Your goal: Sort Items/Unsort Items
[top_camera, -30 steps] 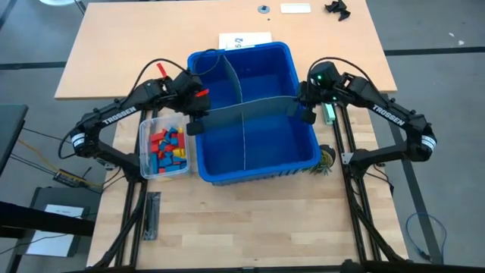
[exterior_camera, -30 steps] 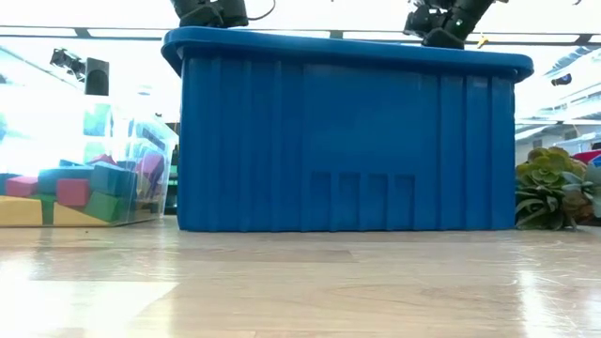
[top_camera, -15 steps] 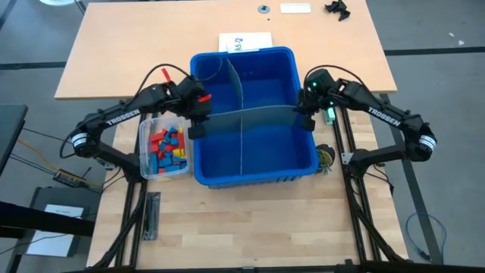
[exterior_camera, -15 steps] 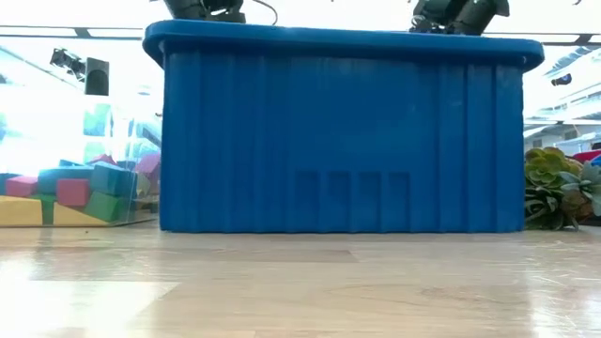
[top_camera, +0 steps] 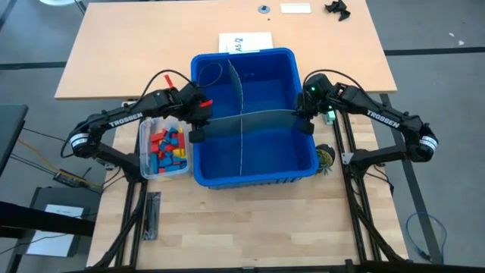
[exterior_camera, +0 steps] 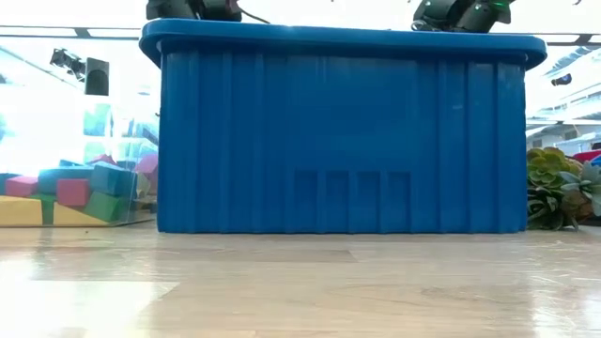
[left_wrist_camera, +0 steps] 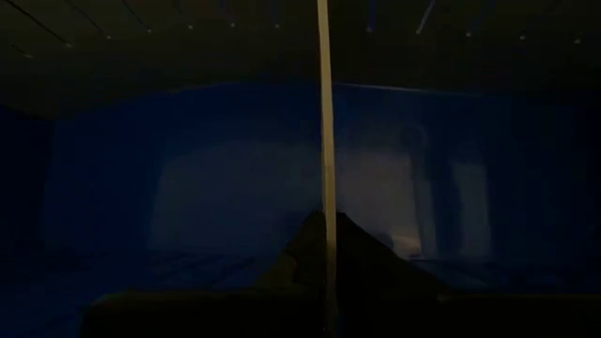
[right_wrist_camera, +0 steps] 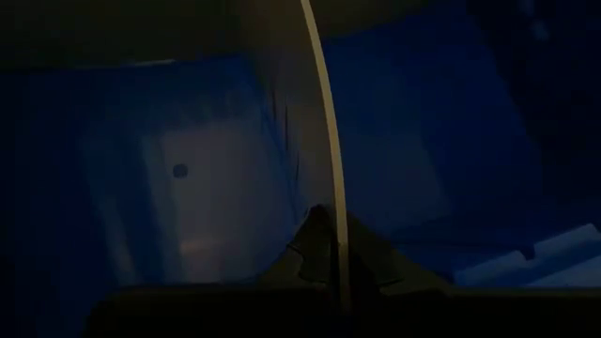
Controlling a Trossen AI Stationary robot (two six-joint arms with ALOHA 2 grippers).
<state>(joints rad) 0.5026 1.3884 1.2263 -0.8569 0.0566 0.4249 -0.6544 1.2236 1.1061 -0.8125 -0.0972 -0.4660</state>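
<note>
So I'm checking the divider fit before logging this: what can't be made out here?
- Low view: the blue bin wall hides its whole inside, including the long grey divider both hands pinch.
- Wrist views: too dark to show the bin floor clearly.
- High view: blocks in the clear tub are too small to count.

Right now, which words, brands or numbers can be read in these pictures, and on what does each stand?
"TROSSEN": on the left arm.
"TROSSEN": on the right arm.
White paper sheet behind the blue bin: short marking, too small to read.
White label at the table's far edge: unreadable.
</note>
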